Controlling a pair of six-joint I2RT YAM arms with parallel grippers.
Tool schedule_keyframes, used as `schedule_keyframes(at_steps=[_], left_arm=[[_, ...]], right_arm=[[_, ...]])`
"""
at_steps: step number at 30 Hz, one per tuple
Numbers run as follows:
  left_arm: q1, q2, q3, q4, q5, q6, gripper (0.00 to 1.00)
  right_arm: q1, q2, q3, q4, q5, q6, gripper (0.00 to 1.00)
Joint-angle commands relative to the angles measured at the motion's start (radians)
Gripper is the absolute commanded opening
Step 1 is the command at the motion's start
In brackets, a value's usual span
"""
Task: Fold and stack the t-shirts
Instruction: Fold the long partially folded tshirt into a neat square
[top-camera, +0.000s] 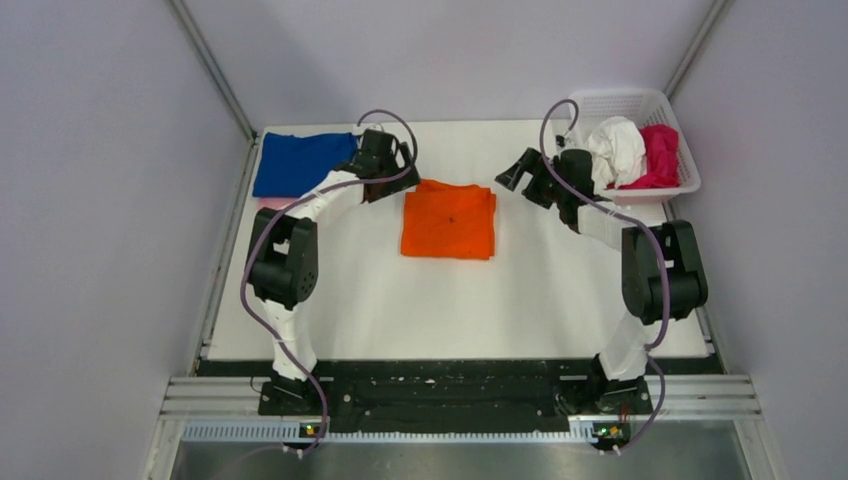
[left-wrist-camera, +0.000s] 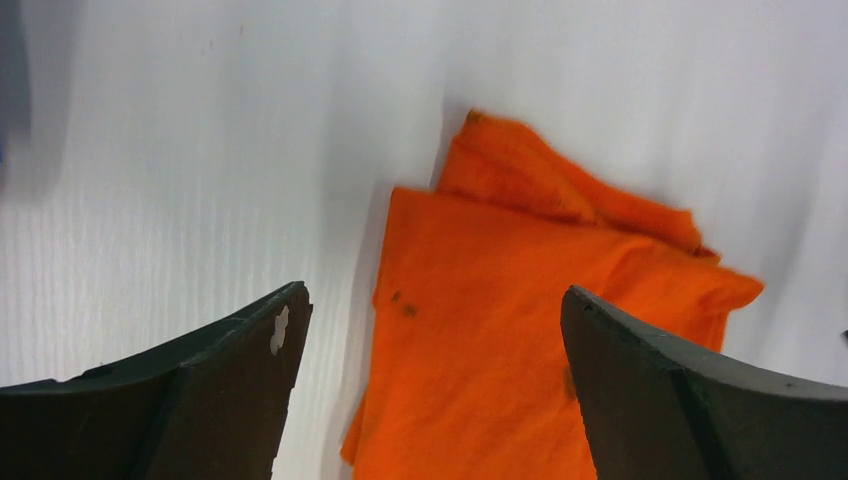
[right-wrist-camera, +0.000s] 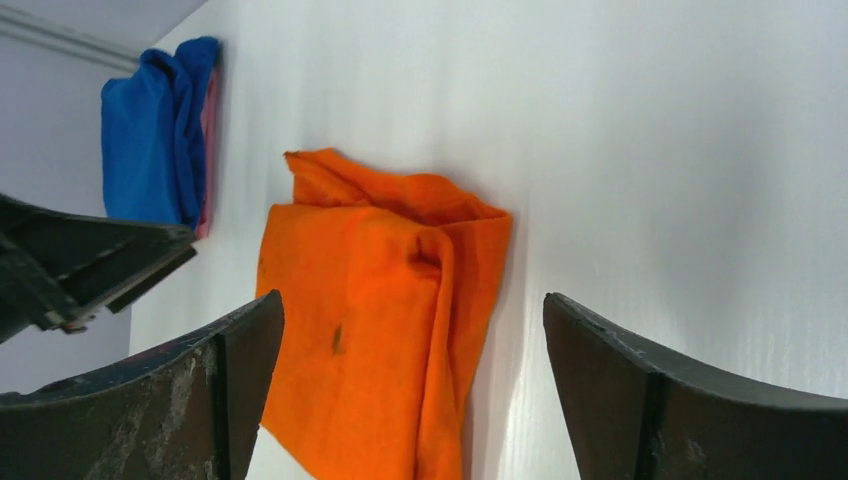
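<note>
Both of your arms hover over the far half of the bench (top-camera: 400, 310). The left fingers (left-wrist-camera: 230, 390) and right fingers (right-wrist-camera: 640, 400) are spread wide, grasping nothing.

The orange shirt (top-camera: 448, 222) lies between them, mid-bench, as a rough square. Its far edge is bunched and uneven, but the fold looks finished.

The blue shirt (top-camera: 300, 163) sits folded at the far left corner, with a strip of the pink shirt (right-wrist-camera: 211, 160) showing under it. The white shirt (top-camera: 618, 148) and magenta shirt (top-camera: 658, 155) wait crumpled in the basket (top-camera: 655, 100) at the far right.

So you appear to be between folding and stacking. The next move is probably to carry the orange shirt left onto the blue one. Pinch through every layer at an edge, or the fold will fall open as it lifts, and set it down square on the pile.
</note>
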Motion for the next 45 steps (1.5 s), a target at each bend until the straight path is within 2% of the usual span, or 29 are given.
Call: schedule_keyframes(at_steps=[1,3,7,9,11,15,21,23,27,28,29,30,32,34,35,36,45], left_arm=[[-0.004,-0.092,-0.127,0.008,0.072,0.032,0.99],[-0.001,-0.091,-0.135,0.003,0.06,0.034,0.99],[0.019,-0.044,-0.092,0.004,0.055,0.03,0.97],[0.036,-0.002,-0.066,0.017,0.07,0.02,0.93],[0.049,0.044,-0.028,0.019,0.143,0.025,0.87],[0.052,0.115,0.032,0.013,0.188,0.026,0.77],[0.054,0.181,0.073,0.027,0.208,0.022,0.65],[0.053,0.198,0.085,0.033,0.226,0.018,0.57],[0.054,0.206,0.091,0.051,0.255,0.012,0.34],[0.053,0.203,0.089,0.057,0.259,0.011,0.26],[0.052,0.198,0.086,0.062,0.264,0.01,0.11],[0.052,0.192,0.081,0.067,0.265,0.009,0.01],[0.052,0.174,0.067,0.075,0.269,0.01,0.0],[0.051,0.138,0.039,0.087,0.264,0.014,0.0],[0.051,0.113,0.017,0.098,0.261,0.015,0.0],[0.05,0.083,-0.01,0.117,0.255,0.017,0.0],[0.025,-0.164,-0.215,0.264,0.234,0.079,0.0]], right_arm=[[0.049,-0.121,-0.041,0.041,-0.099,-0.059,0.99],[0.088,-0.123,-0.03,0.013,-0.095,-0.101,0.99],[0.147,-0.104,0.052,-0.16,0.059,-0.244,0.99],[0.151,-0.081,0.072,-0.164,0.082,-0.248,0.99],[0.153,-0.045,0.104,-0.172,0.083,-0.254,0.98],[0.167,0.039,0.186,-0.199,0.102,-0.285,0.88],[0.174,0.14,0.263,-0.201,0.14,-0.297,0.8],[0.176,0.166,0.281,-0.186,0.113,-0.3,0.76],[0.179,0.212,0.316,-0.176,0.084,-0.303,0.66],[0.178,0.22,0.319,-0.169,0.076,-0.302,0.62],[0.179,0.226,0.32,-0.161,0.068,-0.298,0.57],[0.18,0.233,0.323,-0.157,0.061,-0.291,0.5],[0.181,0.242,0.324,-0.147,0.036,-0.279,0.28],[0.18,0.234,0.316,-0.138,0.016,-0.268,0.15],[0.18,0.22,0.306,-0.133,0.021,-0.265,0.05],[0.18,0.21,0.298,-0.132,0.037,-0.261,0.01],[0.18,-0.006,0.151,-0.108,0.046,-0.257,0.0]])
